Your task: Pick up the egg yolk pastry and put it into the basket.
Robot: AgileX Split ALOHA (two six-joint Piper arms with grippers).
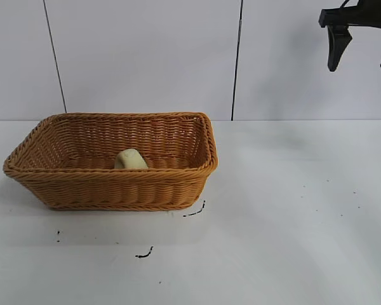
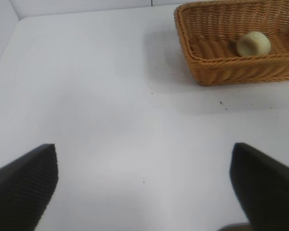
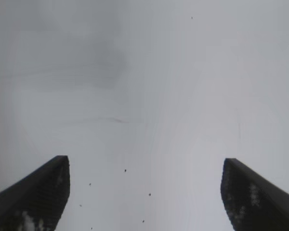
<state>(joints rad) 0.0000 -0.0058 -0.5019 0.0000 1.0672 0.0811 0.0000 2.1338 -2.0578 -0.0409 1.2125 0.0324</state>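
Note:
The egg yolk pastry (image 1: 131,159), a small pale cream bun, lies inside the orange-brown wicker basket (image 1: 108,190) on the left half of the white table. It also shows in the left wrist view (image 2: 253,44), inside the basket (image 2: 216,67). My right gripper (image 1: 362,60) hangs open and empty high at the exterior view's top right, far from the basket; its wrist view shows only bare table between the fingers (image 3: 144,192). My left gripper (image 2: 144,187) is open and empty over bare table, well away from the basket; it is out of the exterior view.
The white table (image 1: 292,222) carries a few small black marks (image 1: 144,254) in front of the basket. A white wall with dark vertical seams (image 1: 237,57) stands behind.

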